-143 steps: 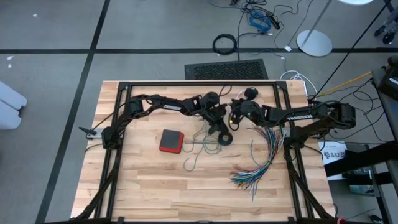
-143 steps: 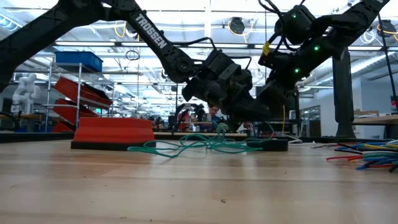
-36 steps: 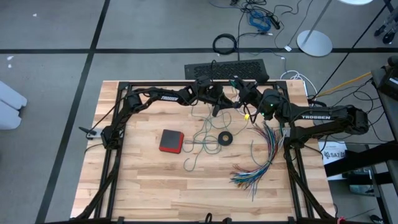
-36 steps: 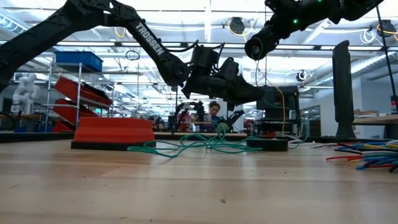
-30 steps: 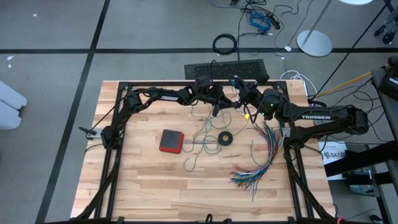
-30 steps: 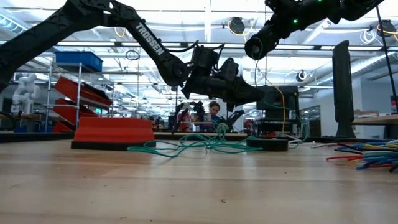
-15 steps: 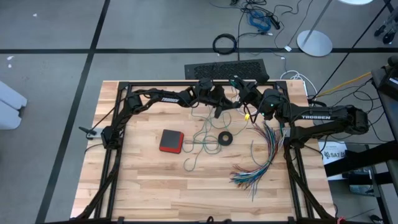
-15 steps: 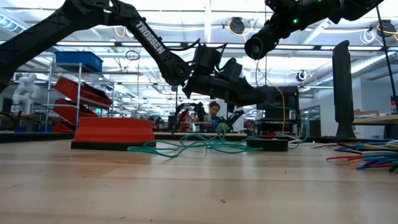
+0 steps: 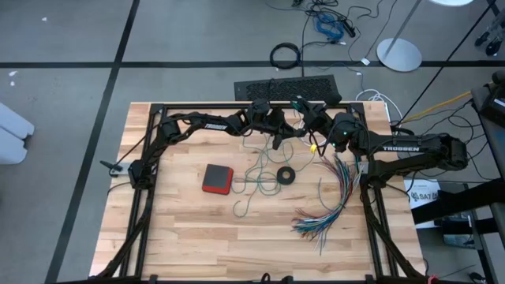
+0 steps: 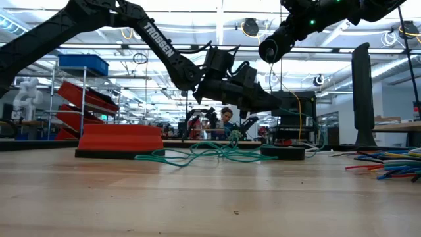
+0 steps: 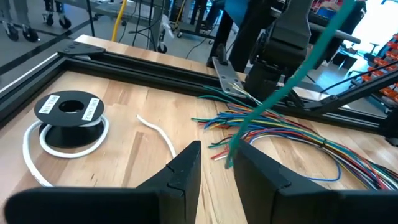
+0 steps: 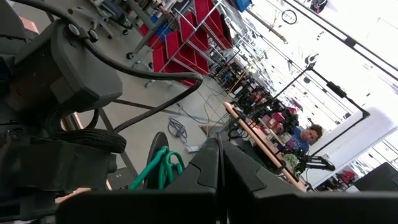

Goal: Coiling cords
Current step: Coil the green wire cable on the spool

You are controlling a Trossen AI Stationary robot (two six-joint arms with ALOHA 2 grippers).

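Nearest on the tabletop [image 10: 197,204], off to the right, lies the fanned bundle of multicoloured wires [image 9: 327,197]. Farther in, the teal-green cord [image 9: 254,177] sprawls in loose loops about mid-table. It lies between a flat red box [image 9: 217,178] and a small black ring [image 9: 285,175]. The box sits shut on a black base, so nothing of its inside shows.

Above and behind the loops, the left gripper [image 11: 217,149] hangs over the far half of the table. Its fingers [image 11: 186,168] stand partly apart, and a taut stretch of the teal-green cord runs up through the gap between them. It lies against one finger, and I cannot tell whether it is pinched.

Just beyond, the right gripper [image 12: 219,149] is raised higher, with its fingers pressed together. Doubled teal strands lie right against them, though I cannot say the fingers have hold of any.

Close to the black frame rail at the far edge, the white cord [image 11: 161,134] curls round a small black-and-white spool [image 11: 68,111], with its free end trailing across the wood.

Past the table, red bins [image 10: 89,99] sit on shelving, their contents out of sight. A person [image 10: 227,117] is seated far back in the room.
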